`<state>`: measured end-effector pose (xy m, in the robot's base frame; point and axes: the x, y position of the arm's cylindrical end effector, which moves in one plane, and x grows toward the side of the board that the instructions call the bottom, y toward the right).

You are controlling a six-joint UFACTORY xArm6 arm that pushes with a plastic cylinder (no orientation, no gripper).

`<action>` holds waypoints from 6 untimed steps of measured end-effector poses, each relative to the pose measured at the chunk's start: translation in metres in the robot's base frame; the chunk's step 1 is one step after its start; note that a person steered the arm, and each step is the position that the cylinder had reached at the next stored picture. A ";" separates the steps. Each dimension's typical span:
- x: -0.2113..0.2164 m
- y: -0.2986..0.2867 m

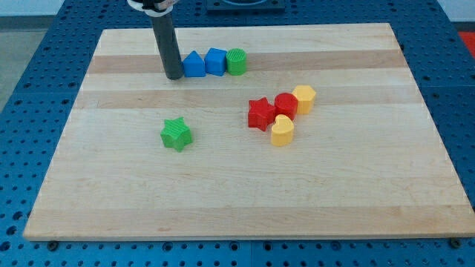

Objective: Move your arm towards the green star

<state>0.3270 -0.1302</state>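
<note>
The green star [176, 134] lies on the wooden board left of centre. My tip [174, 76] stands near the view's top, just left of a blue pentagon-like block [194, 64], close to it or touching. The tip is well above the green star in the view, almost straight above it, with bare board between them.
A blue block [215, 61] and a green round block [237, 61] continue the row to the right of the first blue block. A red star [260, 113], a red round block [286, 105], a yellow block [304, 99] and a yellow heart [282, 130] cluster right of centre.
</note>
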 end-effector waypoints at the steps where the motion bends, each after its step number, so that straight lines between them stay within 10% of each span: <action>1: 0.000 0.002; 3: 0.024 -0.018; 6: 0.170 -0.088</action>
